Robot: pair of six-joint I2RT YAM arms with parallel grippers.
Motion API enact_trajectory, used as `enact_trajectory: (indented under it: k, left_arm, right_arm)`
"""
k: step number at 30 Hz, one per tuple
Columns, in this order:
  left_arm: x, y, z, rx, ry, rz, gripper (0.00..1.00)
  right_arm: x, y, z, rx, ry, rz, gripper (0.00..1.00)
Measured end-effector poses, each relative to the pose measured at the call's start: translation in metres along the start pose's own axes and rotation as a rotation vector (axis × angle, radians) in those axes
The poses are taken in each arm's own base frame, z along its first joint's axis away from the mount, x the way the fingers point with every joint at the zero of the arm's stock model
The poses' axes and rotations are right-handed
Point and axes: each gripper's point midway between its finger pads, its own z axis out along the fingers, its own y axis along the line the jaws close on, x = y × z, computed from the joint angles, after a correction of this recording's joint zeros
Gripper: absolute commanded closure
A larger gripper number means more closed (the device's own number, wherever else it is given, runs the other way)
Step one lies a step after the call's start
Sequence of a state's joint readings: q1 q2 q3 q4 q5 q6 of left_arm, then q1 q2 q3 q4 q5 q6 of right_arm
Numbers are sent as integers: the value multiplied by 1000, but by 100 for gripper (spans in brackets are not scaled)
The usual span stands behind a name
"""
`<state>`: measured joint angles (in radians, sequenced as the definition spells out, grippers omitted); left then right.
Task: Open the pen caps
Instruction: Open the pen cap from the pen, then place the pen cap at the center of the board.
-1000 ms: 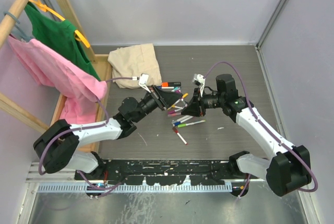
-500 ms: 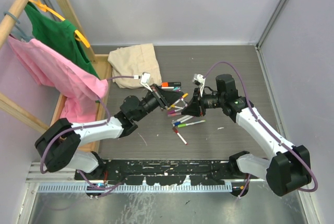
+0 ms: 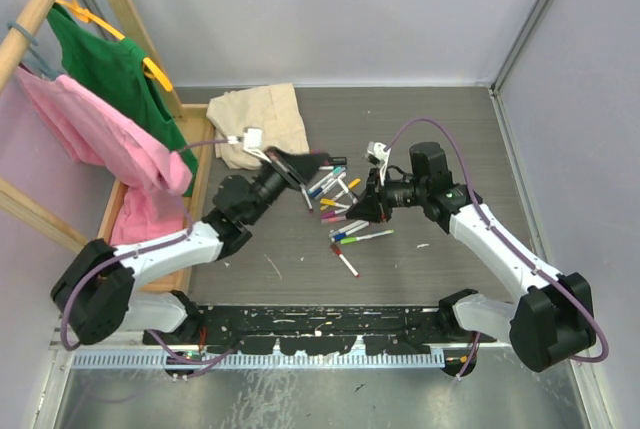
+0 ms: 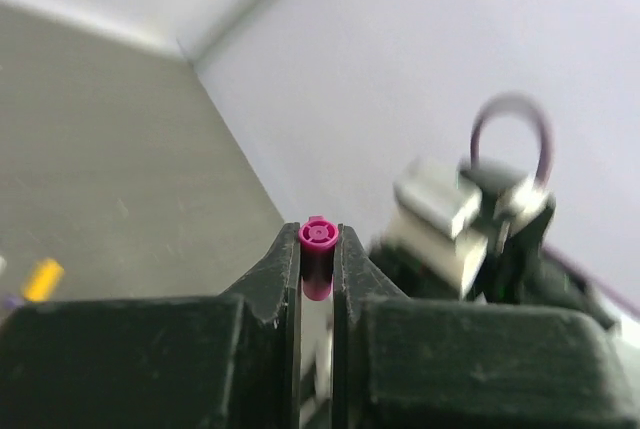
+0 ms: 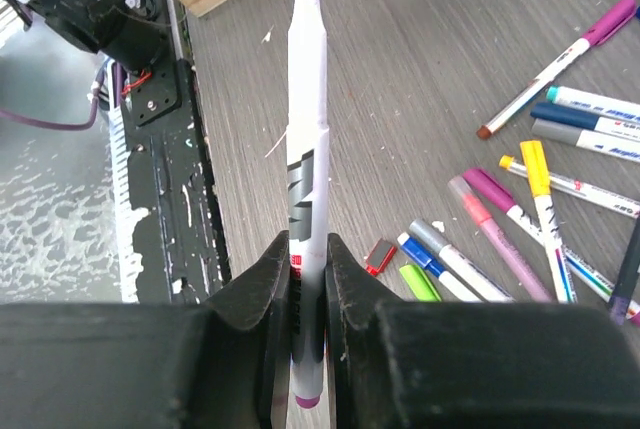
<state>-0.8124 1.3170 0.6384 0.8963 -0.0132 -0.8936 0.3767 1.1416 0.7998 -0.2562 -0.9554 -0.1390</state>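
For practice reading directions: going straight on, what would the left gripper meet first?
Likely nothing before the side wall; the right arm sits just beside that line, depth unclear.

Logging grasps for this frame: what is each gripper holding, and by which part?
Left gripper: a magenta cap, pinched across its sides. Right gripper: the uncapped white pen, clamped on the barrel near its tail end.

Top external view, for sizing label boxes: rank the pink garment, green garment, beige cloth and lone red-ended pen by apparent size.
1. Pink garment.
2. Green garment and beige cloth: too alike to rank, the green hanging possibly nearer the camera.
3. Lone red-ended pen.
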Motion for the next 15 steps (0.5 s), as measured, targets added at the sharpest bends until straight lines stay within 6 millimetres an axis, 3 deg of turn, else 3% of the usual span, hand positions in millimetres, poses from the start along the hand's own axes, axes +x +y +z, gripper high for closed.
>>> enact_trajectory:
  k: [4, 6, 10, 15]
  left_arm:
    - [-88, 3, -6, -55, -264, 45, 100]
    - [-113, -7, -12, -46, -340, 56, 100]
    - [-129, -26, -18, -11, -378, 79, 100]
    - [-116, -23, -20, -18, -310, 99, 100]
  right_arm:
    - [9, -1, 3, -10, 28, 20, 100]
    - [13, -1, 4, -17, 41, 31, 100]
    - [19, -3, 5, -9, 61, 44, 100]
    - [23, -14, 3, 49, 82, 23, 100]
